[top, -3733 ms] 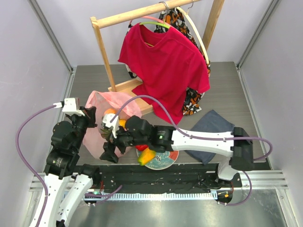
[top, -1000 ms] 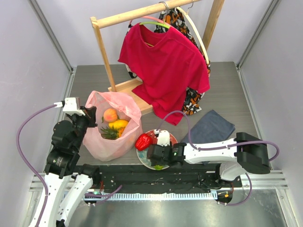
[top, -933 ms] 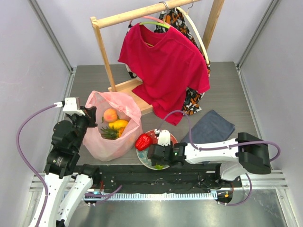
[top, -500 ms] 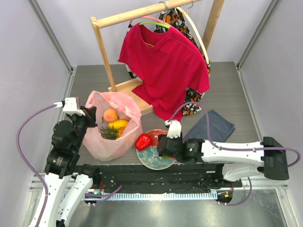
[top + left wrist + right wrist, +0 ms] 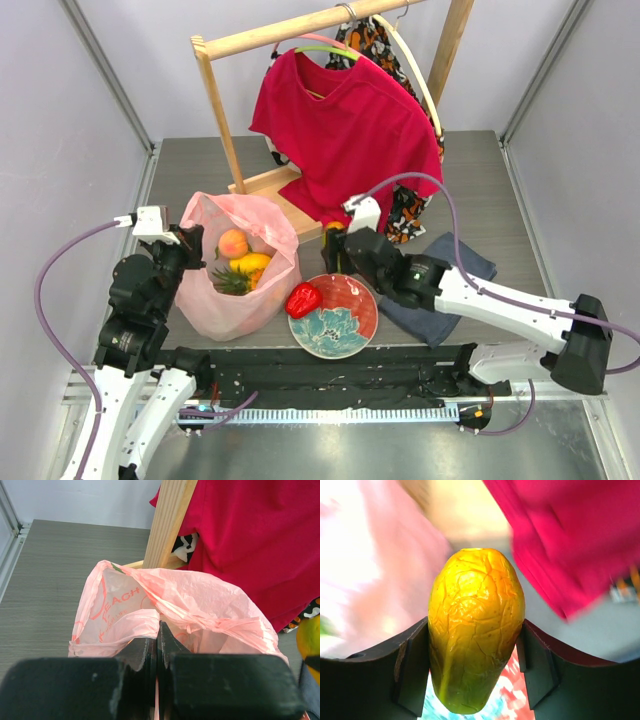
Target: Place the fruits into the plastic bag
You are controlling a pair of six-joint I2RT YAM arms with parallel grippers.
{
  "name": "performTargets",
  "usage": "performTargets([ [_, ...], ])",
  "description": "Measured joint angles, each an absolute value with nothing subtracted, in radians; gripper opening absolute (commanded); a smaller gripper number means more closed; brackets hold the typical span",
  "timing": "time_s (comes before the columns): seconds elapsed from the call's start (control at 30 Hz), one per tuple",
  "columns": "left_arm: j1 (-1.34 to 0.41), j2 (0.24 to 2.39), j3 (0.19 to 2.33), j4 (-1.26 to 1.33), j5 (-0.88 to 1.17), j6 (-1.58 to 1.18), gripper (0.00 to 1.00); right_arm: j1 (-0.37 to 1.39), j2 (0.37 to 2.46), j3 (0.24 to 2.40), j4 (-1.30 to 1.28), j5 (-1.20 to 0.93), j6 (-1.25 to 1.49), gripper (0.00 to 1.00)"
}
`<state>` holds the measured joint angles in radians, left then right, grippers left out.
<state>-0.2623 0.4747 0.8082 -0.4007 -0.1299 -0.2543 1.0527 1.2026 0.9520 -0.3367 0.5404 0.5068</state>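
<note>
The pink plastic bag [image 5: 243, 300] stands open at the left. Inside it lie a peach [image 5: 233, 243], a yellow fruit [image 5: 251, 263] and a pineapple [image 5: 229, 283]. My left gripper [image 5: 196, 247] is shut on the bag's left rim [image 5: 150, 617] and holds it up. My right gripper [image 5: 335, 250] is shut on a yellow-green mango [image 5: 475, 630], held in the air between the bag and the red T-shirt, above the plate's far edge. A red pepper [image 5: 302, 299] rests on the left rim of the plate [image 5: 345, 322].
A wooden clothes rack [image 5: 225, 115] with a red T-shirt [image 5: 350, 140] stands just behind the bag and the right gripper. A folded grey-blue cloth [image 5: 455, 262] lies under the right arm. Metal rails run along the table's sides.
My right gripper has risen from the plate with the mango and moved back and a little right, toward the T-shirt. The left gripper and the bag have not moved.
</note>
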Motion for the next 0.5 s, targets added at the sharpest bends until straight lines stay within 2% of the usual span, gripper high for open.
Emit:
performTargets([
  [0.27,-0.262,0.475,0.808,-0.401,-0.130,-0.254,0.00,1.065,1.285,1.124,-0.085,0.390,0.306,0.39],
  [0.5,-0.262,0.475,0.808,-0.401,-0.130,-0.254,0.00,1.190,1.349,1.195,0.017,0.360,0.172,0.39],
])
